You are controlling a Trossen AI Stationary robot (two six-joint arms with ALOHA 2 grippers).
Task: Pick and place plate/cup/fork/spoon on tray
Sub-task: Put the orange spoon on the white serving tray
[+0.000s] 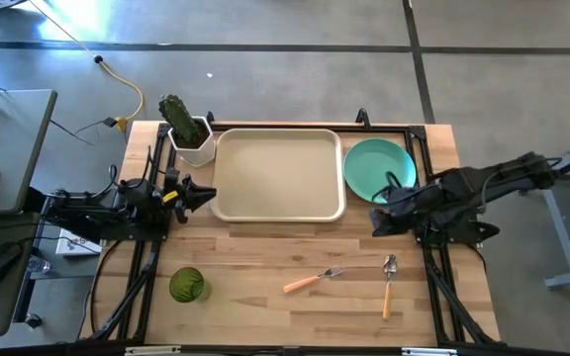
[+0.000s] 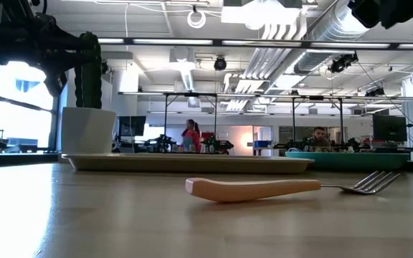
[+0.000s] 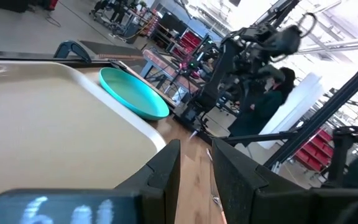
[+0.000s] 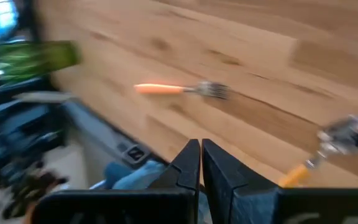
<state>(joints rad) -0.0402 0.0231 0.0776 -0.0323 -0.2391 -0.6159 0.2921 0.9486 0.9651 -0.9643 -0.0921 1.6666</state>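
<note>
Tray (image 1: 277,175) bare — nothing placed yet; all four items remain. Plate (image 1: 379,168) lies just beside the tray's right end. Fork (image 1: 314,279) and spoon (image 1: 388,283) lie on the table nearer the front, cup (image 1: 187,286) at front left. Right gripper (image 1: 379,220), fingers clenched on nothing, hangs near the plate's front edge, above the spoon. Left gripper (image 1: 209,194) waits at the tray's left edge, part-open and holding nothing.

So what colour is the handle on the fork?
Orange, with silver metal tines. The fork lies on the bare wooden table; its handle shows best in the low view.
</note>
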